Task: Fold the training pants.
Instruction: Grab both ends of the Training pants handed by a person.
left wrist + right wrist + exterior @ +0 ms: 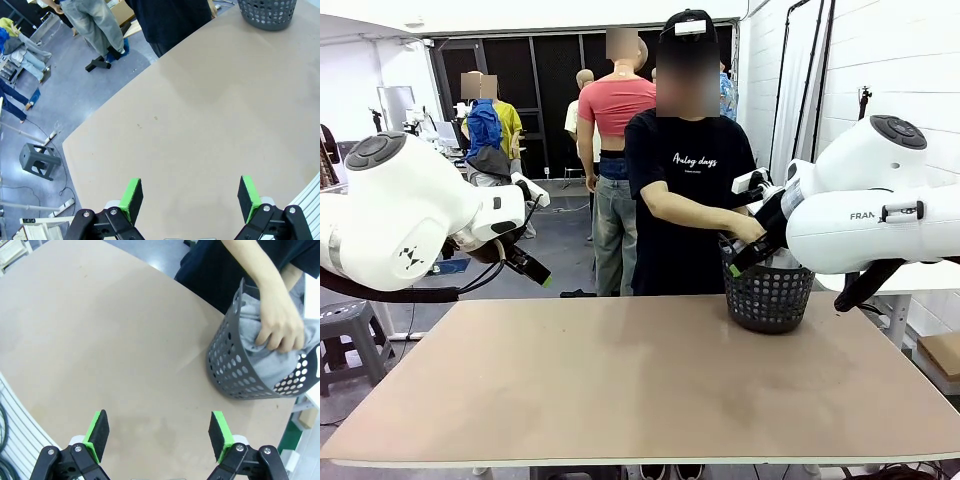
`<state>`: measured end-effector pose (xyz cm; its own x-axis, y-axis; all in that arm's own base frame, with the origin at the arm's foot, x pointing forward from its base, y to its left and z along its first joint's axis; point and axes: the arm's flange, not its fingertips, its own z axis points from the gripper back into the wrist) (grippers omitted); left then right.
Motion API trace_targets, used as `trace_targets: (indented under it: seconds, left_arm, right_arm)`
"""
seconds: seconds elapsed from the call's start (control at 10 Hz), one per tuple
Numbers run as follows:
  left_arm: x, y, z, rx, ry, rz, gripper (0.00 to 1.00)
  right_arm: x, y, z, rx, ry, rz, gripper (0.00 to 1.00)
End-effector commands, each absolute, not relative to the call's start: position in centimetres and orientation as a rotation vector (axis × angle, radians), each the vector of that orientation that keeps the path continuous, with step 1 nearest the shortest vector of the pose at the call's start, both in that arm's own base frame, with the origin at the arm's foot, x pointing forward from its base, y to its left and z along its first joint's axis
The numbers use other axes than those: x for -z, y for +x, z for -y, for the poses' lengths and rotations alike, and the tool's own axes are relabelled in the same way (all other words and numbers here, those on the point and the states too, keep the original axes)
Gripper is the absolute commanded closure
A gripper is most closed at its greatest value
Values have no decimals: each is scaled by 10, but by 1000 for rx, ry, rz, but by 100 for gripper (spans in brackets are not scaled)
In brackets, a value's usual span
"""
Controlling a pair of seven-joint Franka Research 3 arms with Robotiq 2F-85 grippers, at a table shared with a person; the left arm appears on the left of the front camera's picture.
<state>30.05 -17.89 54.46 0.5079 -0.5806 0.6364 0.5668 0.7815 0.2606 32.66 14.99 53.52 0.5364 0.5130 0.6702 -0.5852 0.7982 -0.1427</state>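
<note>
The training pants (pixel 264 361) are a bundle of light grey fabric inside a dark mesh basket (pixel 239 374) at the table's far right. A person's hand (pixel 280 326) reaches into the basket and grips the fabric. My right gripper (pixel 159 436) hovers open above the bare table, short of the basket, with nothing between its green pads. In the front view the right gripper (pixel 745 258) hangs just in front of the basket (pixel 767 298). My left gripper (pixel 535 268) is raised at the left, above the table; in its own view the left gripper (pixel 191 197) is open and empty.
The tan table (pixel 620 380) is a wide flat surface between the arms. The person (pixel 685 180) stands at the far edge, beside the basket (pixel 267 12). A small stool (pixel 39 161) and cables lie on the floor to the left.
</note>
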Motion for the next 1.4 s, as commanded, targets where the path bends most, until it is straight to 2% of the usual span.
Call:
trace_targets:
  seconds: [0.0, 1.3]
  left_arm:
    - [-545, 303, 179, 702, 26, 787, 0]
    - [-545, 303, 179, 702, 26, 787, 0]
  right_arm:
    - [-536, 327, -150, -655, 103, 769, 0]
    - [-536, 327, -150, -655, 103, 769, 0]
